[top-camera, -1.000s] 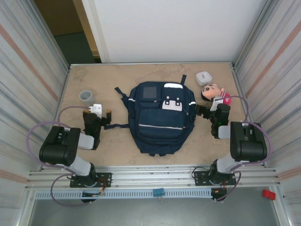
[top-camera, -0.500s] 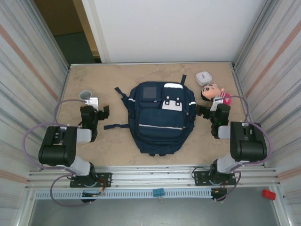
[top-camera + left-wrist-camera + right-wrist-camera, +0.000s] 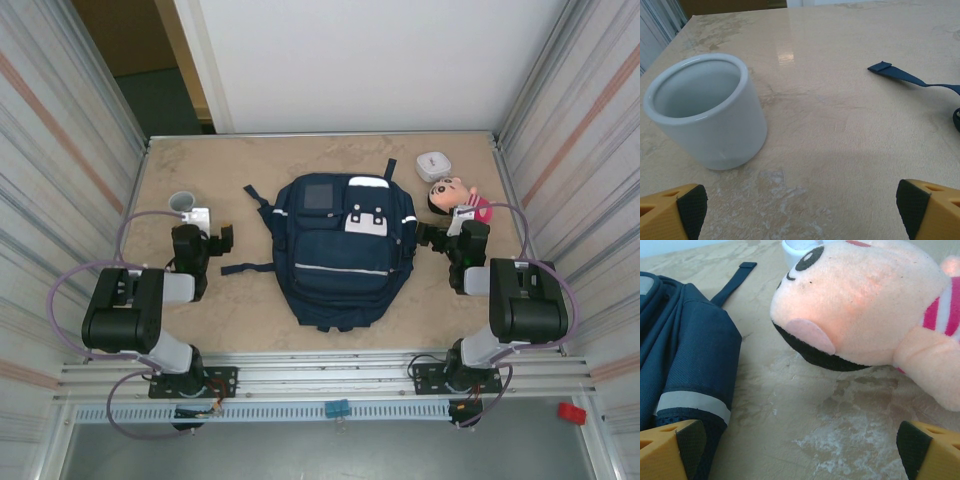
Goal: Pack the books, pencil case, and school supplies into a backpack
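the navy backpack (image 3: 343,250) lies flat, mid surface (image 3: 250,165). left gripper (image 3: 800,212), jaws wide apart, empty, faces a pale cup (image 3: 710,112); right gripper (image 3: 800,452), likewise apart, sits between backpack and plush doll (image 3: 865,305).

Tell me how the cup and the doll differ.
The cup is glossy pale grey; the doll is peach plush with pink-striped clothing. The cup stands upright, mouth up; the doll lies down. The cup sits left of the backpack, the doll to its right. Both rest on the table.
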Robot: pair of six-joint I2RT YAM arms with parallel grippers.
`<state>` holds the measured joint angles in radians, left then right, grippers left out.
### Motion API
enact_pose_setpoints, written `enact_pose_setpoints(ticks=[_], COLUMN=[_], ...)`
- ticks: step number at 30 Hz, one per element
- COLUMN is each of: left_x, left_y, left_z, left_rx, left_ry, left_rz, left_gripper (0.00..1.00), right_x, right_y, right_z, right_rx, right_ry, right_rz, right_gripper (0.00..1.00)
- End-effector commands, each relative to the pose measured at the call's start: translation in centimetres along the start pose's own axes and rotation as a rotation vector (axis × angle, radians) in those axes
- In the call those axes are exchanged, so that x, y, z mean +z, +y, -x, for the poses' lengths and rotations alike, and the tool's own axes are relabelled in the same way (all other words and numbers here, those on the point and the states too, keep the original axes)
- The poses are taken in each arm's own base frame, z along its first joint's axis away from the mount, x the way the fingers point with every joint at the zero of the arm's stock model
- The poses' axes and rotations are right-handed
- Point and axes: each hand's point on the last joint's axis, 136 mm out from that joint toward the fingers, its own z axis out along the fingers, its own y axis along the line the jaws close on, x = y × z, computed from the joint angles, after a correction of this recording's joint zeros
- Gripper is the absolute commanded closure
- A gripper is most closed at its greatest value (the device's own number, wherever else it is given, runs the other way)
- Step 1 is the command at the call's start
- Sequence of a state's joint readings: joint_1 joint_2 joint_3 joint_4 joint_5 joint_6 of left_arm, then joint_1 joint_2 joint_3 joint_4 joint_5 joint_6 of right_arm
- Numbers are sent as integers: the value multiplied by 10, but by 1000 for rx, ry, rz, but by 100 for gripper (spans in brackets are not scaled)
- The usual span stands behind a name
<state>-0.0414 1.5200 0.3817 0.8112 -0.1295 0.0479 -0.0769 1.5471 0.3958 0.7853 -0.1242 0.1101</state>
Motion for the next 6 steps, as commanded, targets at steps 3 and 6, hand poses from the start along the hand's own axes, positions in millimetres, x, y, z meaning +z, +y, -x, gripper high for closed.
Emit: enact_pose_setpoints(ticks=[3, 6], left_x=[1, 0], left_y=[-2, -2], left_z=[12, 12], left_rx=[-11, -11], left_ry=[-30, -32], left_rz=[-11, -15], left_gripper=[1, 1], right_x=[1, 1], right_y=[0, 0], right_z=[11, 11], right_rx=[-35, -34], right_ry=[-33, -33], right_rz=[-12, -13], right_gripper=[1, 1])
